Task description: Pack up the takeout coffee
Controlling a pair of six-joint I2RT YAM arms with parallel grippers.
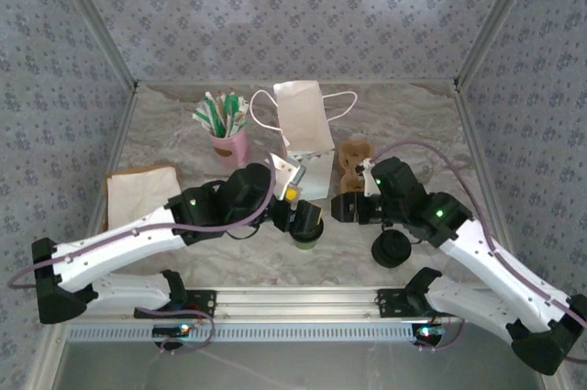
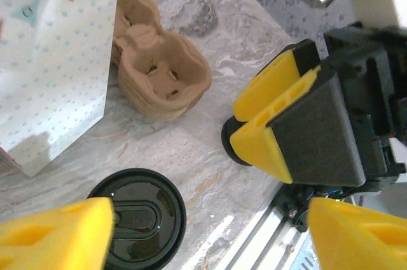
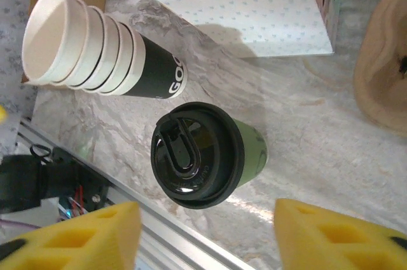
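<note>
Right wrist view: right gripper point(image 3: 213, 235) gapes wide, empty — left gripper point(image 2: 203, 232) likewise. One takeout coffee point(image 3: 206, 155), lid on, stands upright by the near edge of the table point(image 3: 318, 130). Beside it: one white paper bag point(image 3: 241, 3), one upright stack of lidless cups point(image 3: 95, 51).

surface: marbled table point(image 1: 348, 261)
centre: white paper bag point(image 1: 304, 138), takeout coffee point(image 1: 307, 228) upright
right: pulp carriers point(image 1: 353, 162), black lid stack point(image 1: 394, 248)
left: pink straw cup point(image 1: 229, 145), flat brown bag point(image 1: 139, 193)

Cup stack point(image 3: 95, 51) beside takeout coffee point(image 3: 197, 155), paper bag point(image 3: 235, 3) close behind, narrow gaps between
</note>
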